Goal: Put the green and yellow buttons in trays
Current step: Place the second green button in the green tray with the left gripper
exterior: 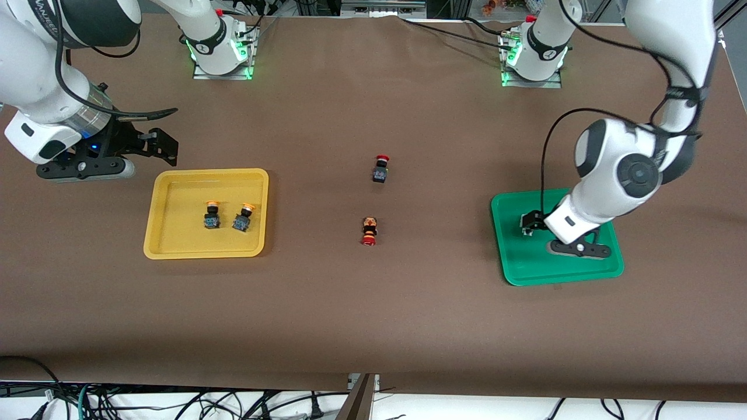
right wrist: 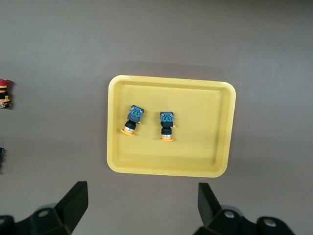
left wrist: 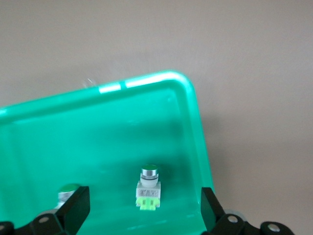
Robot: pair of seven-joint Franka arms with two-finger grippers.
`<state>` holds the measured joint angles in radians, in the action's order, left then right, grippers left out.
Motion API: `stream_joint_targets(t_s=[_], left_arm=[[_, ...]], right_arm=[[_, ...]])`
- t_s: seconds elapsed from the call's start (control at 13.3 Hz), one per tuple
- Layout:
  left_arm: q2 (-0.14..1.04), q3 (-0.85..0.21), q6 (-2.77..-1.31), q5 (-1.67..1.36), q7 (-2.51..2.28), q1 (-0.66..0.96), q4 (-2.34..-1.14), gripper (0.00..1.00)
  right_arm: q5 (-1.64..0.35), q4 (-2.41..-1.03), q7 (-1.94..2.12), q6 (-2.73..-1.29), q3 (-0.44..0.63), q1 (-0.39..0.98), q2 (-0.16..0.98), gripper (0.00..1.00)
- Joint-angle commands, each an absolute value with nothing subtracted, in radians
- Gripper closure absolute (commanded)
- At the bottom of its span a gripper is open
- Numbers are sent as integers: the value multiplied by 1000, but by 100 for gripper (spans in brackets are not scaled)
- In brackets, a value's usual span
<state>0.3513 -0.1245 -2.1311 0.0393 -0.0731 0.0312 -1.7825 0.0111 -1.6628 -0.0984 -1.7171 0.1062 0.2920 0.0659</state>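
Left gripper (left wrist: 144, 215) hovering released over green tray (left wrist: 98, 127), pale green-and-white buttons (left wrist: 148, 188) lying inside between its fingers. Right gripper (right wrist: 142, 205) waiting released beside yellow tray (exterior: 175, 192), holding two orange-capped buttons (exterior: 212, 214).

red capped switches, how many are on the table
2, both on the bare table between the trays: both lying on their sides, one nearer the front camera. None shows in the yellow tray or green tray.
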Motion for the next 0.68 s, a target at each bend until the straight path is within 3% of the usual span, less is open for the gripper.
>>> stream_joint_targets(t_s=[0.0,0.3,0.6], left_arm=[[316,-123,-1876,12,-66,29,-1620,0],[186,-123,-1689,-9,-124,-2,-1585,0],[109,-97,-1608,-9,-141,-11,-1585,0]], right_arm=[[-15,-1654,-87,-1717,109,284,71,1],[-17,-1654,-87,-1726,109,284,71,1],[-38,-1652,-87,-1787,109,284,71,1]])
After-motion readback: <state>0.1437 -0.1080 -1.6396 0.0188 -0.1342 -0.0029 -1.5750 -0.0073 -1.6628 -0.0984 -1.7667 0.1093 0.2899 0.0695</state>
